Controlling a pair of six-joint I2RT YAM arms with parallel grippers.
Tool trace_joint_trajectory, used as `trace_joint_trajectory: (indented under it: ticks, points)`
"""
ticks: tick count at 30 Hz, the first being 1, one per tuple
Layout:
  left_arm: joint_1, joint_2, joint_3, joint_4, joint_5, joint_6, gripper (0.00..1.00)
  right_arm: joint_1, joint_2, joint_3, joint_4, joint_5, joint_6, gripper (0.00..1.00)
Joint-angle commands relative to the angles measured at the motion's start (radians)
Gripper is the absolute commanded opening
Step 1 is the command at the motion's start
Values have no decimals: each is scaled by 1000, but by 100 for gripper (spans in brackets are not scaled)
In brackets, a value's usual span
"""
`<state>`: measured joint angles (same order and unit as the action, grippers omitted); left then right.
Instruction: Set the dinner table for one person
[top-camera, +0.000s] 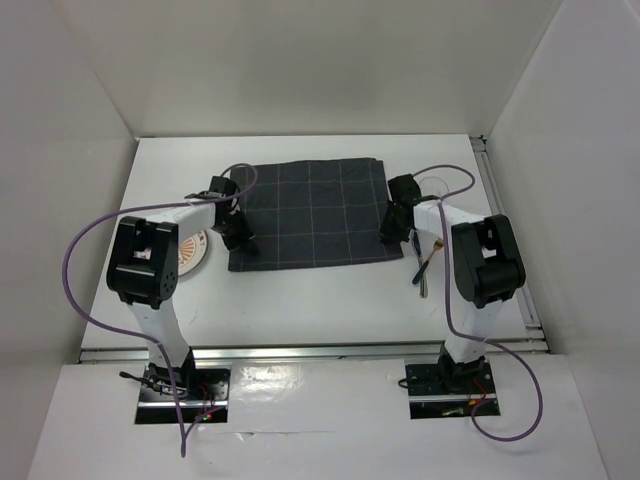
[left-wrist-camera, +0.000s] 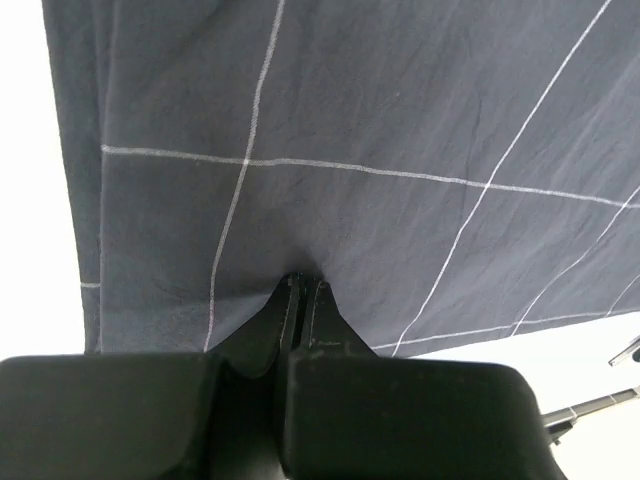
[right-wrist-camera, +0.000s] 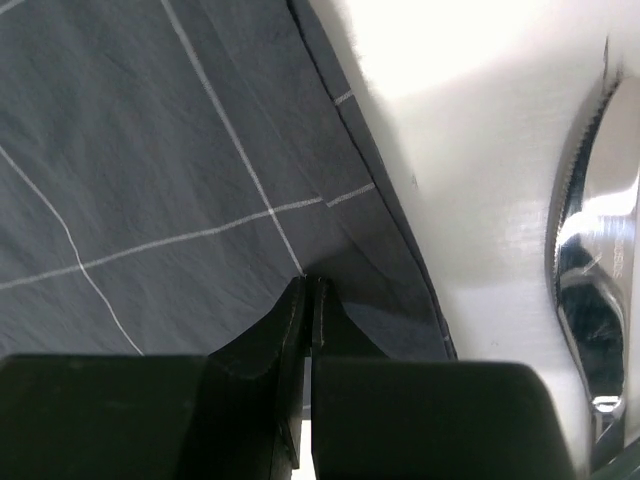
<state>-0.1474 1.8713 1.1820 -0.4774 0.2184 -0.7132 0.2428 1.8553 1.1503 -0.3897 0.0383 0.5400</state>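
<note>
From above, dinner table (top-camera: 330, 300) lies w/ long axis L-R below both arms, checked mat (top-camera: 308, 213) toward its far side; left wrist: left gripper (left-wrist-camera: 303, 285) clamped tight, pinching mat; right wrist: right gripper (right-wrist-camera: 305, 285) likewise pinching mat nr its R edge, knife (right-wrist-camera: 590, 250) beside.

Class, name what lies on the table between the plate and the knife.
The dark checked cloth mat lies there on the table, plate on its left, knife on its right; the top view shows it.
</note>
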Motion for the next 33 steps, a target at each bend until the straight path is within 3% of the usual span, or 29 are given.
trace_joint_trajectory:
  ticks: [1,8,18,22,27,29,31,32,33]
  points:
    - [-4,51,39,-3,-54,9,0,38,-28,-96,-15,9,58,0]
    - [-4,124,105,-38,-68,9,0,95,-79,-195,-15,40,106,0]
    - [-4,15,44,-111,-198,-49,0,104,-116,-163,-86,113,124,0]
    - [-4,-21,82,-167,-264,-49,22,104,-134,-153,-104,133,124,0]
    - [-4,-67,140,-194,-264,-14,23,104,-163,-152,-104,133,112,5]
    - [-4,-93,149,-204,-264,-14,23,104,-163,-135,-104,133,91,10]
    - [-4,-118,178,-231,-264,-14,23,115,-174,-91,-116,133,68,25]
    - [5,-144,192,-245,-264,-14,23,115,-192,-74,-117,133,57,48]
    - [15,-159,192,-245,-274,-14,23,125,-205,-39,-117,133,34,56]
